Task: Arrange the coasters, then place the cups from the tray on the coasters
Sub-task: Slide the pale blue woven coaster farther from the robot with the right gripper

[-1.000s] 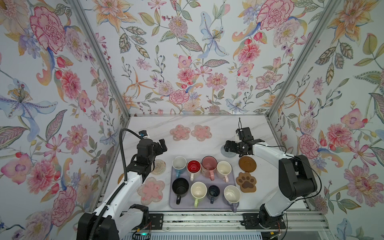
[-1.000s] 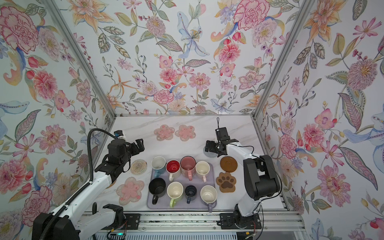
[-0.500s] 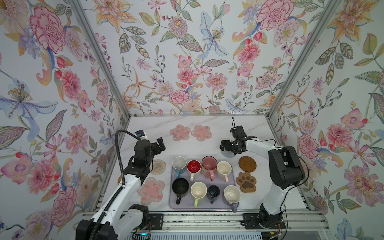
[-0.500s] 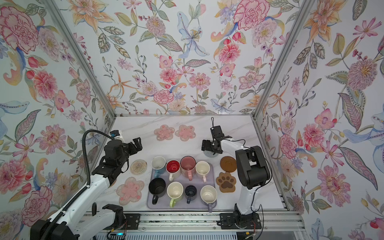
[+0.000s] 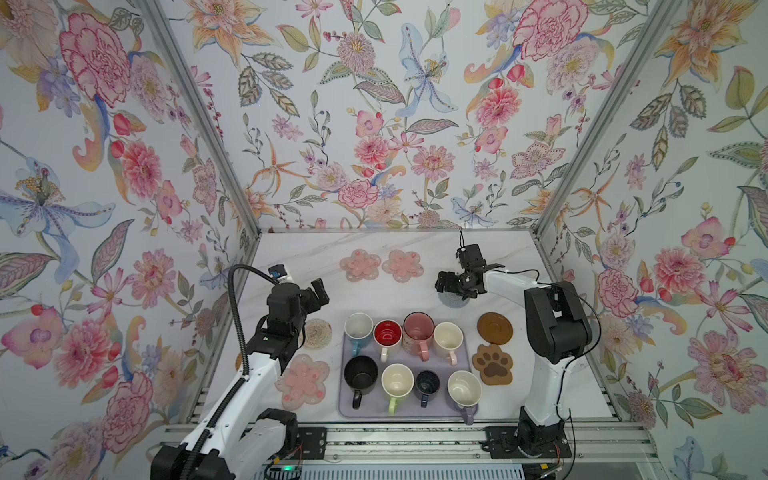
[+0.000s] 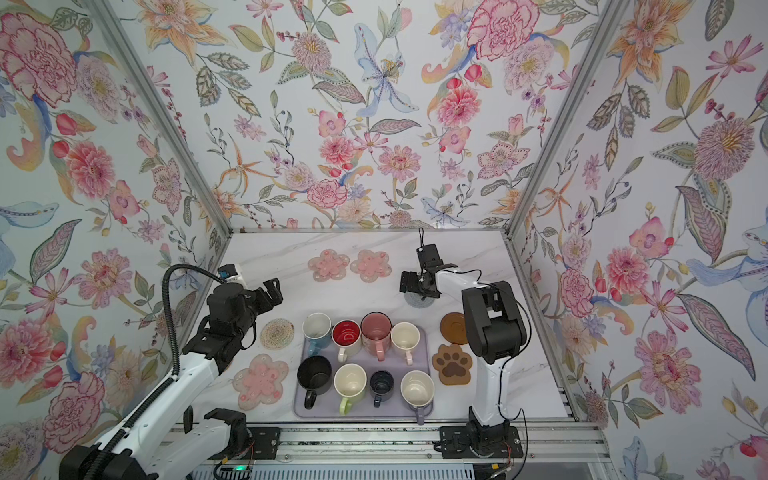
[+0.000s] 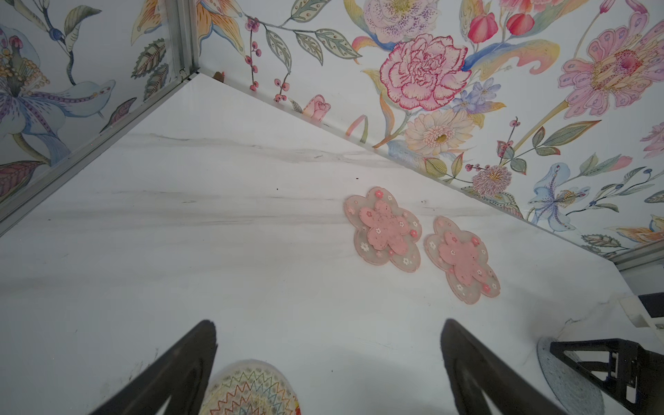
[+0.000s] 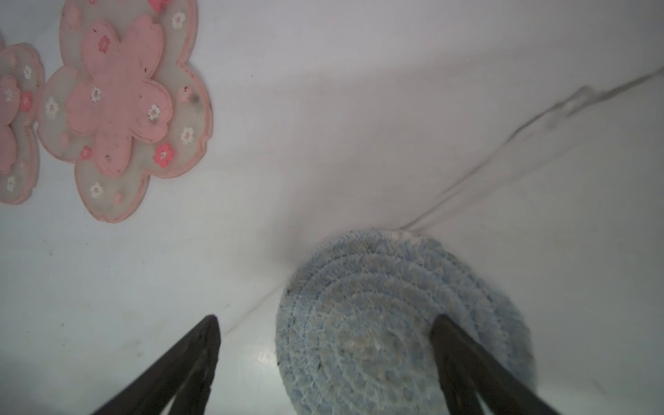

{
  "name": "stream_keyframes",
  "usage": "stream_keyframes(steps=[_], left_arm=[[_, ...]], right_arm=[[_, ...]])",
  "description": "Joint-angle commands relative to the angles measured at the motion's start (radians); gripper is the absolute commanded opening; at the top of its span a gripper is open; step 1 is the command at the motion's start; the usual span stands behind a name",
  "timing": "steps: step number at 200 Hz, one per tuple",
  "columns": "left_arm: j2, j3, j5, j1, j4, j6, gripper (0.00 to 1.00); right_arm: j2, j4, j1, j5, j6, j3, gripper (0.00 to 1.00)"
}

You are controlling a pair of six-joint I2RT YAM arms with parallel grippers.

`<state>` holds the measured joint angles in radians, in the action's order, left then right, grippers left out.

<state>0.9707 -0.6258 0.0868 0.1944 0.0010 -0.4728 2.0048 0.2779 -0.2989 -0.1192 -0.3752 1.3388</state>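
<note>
Several cups [image 5: 387, 333] stand in two rows on the lavender tray [image 5: 343, 409]. My right gripper [image 5: 445, 284] [image 8: 325, 319] hangs open low over the grey-blue woven coaster [image 8: 377, 323]; one finger is above it and the other is beside it. Nothing is held. My left gripper [image 5: 318, 290] [image 7: 328, 323] is open and empty above the beige woven coaster [image 5: 316, 332]. Two pink flower coasters [image 5: 360, 264] [image 5: 402, 265] lie at the back. A third pink flower coaster [image 5: 302, 381] lies left of the tray. The brown disc [image 5: 494, 328] and the paw-print coaster [image 5: 493, 364] lie right of it.
Flowered walls close in the marble table [image 5: 415, 249] on three sides. A metal rail [image 5: 415, 432] runs along the front edge, carrying both arm bases. The right arm's dark elbow [image 5: 555, 320] stands over the table's right part.
My right gripper has slid a little leftward over the grey-blue coaster, and its elbow has swung round. The left gripper has barely shifted. No cup has moved, but the grey-blue coaster has slid slightly back and left.
</note>
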Motion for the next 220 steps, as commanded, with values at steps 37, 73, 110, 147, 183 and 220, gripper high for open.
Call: stream_keyframes(steps=[37, 73, 110, 147, 183, 220], left_arm=[[-0.028, 0.022, 0.017, -0.013, -0.029, -0.036, 0.99], [-0.043, 0.025, 0.019, -0.017, -0.039, -0.046, 0.99], [-0.04, 0.024, 0.014, -0.016, -0.057, -0.055, 0.99], [-0.032, 0.024, 0.011, -0.017, -0.065, -0.067, 0.99], [-0.029, 0.021, 0.006, -0.018, -0.072, -0.069, 0.99], [-0.019, 0.012, -0.011, -0.018, -0.075, -0.069, 0.99]], right_arm=[[0.177, 0.05, 0.01, 0.01, -0.004, 0.173, 0.92], [0.268, 0.082, 0.016, 0.002, 0.002, 0.298, 0.93], [0.339, 0.105, 0.018, -0.013, 0.009, 0.399, 0.93], [0.396, 0.123, 0.017, -0.035, 0.01, 0.482, 0.93], [0.435, 0.14, 0.009, -0.054, 0.01, 0.54, 0.93], [0.449, 0.141, 0.0, -0.063, 0.004, 0.567, 0.94]])
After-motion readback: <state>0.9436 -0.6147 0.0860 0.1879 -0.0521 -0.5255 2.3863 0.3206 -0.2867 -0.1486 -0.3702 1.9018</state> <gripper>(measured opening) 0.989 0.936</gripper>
